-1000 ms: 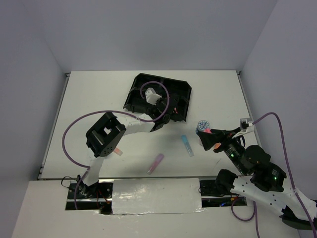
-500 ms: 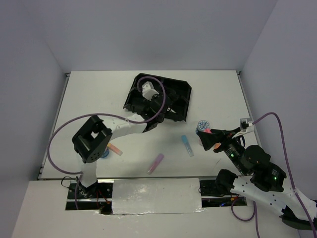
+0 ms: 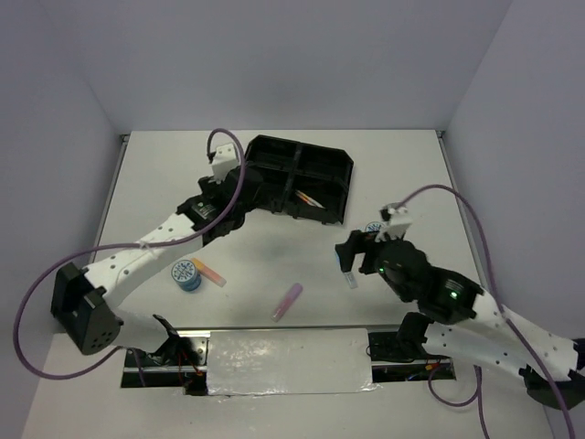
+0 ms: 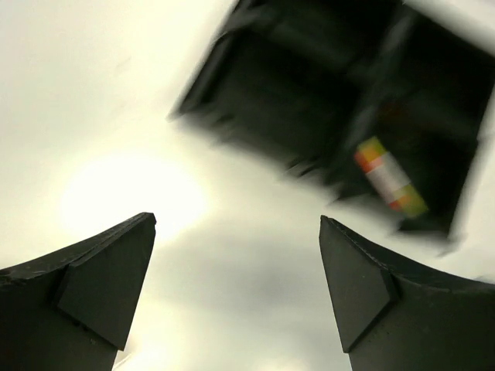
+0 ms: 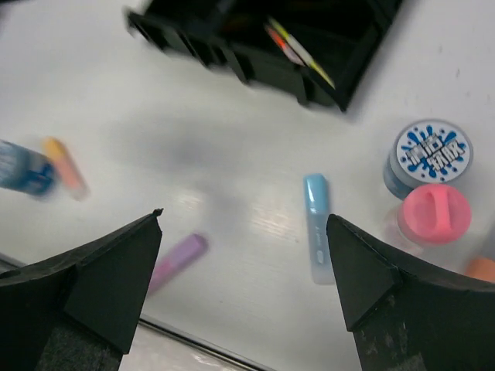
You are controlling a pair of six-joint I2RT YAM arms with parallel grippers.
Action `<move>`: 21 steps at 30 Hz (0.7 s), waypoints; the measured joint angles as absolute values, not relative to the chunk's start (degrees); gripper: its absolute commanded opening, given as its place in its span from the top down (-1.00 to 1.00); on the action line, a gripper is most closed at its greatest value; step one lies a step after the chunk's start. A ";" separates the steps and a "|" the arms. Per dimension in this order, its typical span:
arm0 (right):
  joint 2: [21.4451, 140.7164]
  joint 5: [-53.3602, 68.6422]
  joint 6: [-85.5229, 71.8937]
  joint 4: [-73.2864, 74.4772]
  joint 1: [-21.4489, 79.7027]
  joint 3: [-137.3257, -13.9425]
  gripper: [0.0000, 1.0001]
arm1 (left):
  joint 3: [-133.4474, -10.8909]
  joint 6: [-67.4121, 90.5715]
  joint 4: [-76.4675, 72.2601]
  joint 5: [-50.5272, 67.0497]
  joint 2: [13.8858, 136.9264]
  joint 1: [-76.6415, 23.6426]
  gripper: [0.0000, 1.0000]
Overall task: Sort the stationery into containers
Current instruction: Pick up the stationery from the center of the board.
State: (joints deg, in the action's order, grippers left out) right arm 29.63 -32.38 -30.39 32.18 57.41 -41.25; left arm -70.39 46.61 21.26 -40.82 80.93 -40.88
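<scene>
Since the light blue marker (image 5: 315, 226) lies flat on the tabletop (image 5: 232, 147) below the right claw (image 5: 244, 218), spread wide and empty, it is judged light, rigid, slick; grasp across mid-barrel. Left claw (image 4: 237, 219) likewise wide, empty.

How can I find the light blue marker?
Find the black tray on the white table. Just off its corner lies the light blue marker, near a pink-capped bottle and a round blue tub. It alone is a pale blue stick.

- A white table (image 3: 402, 174) spans the space from wall to wall.
- 3 plain pale grey walls (image 3: 292, 55) enclose it at the back, left and right.
- A soft glare (image 4: 128, 193) brightens the table.
</scene>
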 measured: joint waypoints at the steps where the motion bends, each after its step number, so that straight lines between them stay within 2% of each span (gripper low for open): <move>1: 34.46 -32.42 -30.28 33.32 57.10 -42.17 -0.90 | -69.08 46.26 25.76 -40.80 78.63 -40.75 -0.99; 5: 49.28 -27.66 -27.68 33.15 51.42 -43.66 -0.82 | -64.45 45.23 41.78 -40.80 68.20 -40.69 -0.99; 9: 57.74 -19.49 -24.67 30.63 41.34 -40.93 -0.76 | -63.20 43.38 51.22 -40.14 52.77 -40.69 -0.99; 14: 67.90 -13.45 -22.61 28.21 40.64 -40.45 -0.58 | -57.60 39.07 50.46 -40.12 32.08 -40.69 -0.99; 21: 74.65 -10.70 -22.59 24.86 40.62 -39.75 -0.56 | -53.12 37.67 50.33 -39.62 26.76 -40.69 -0.99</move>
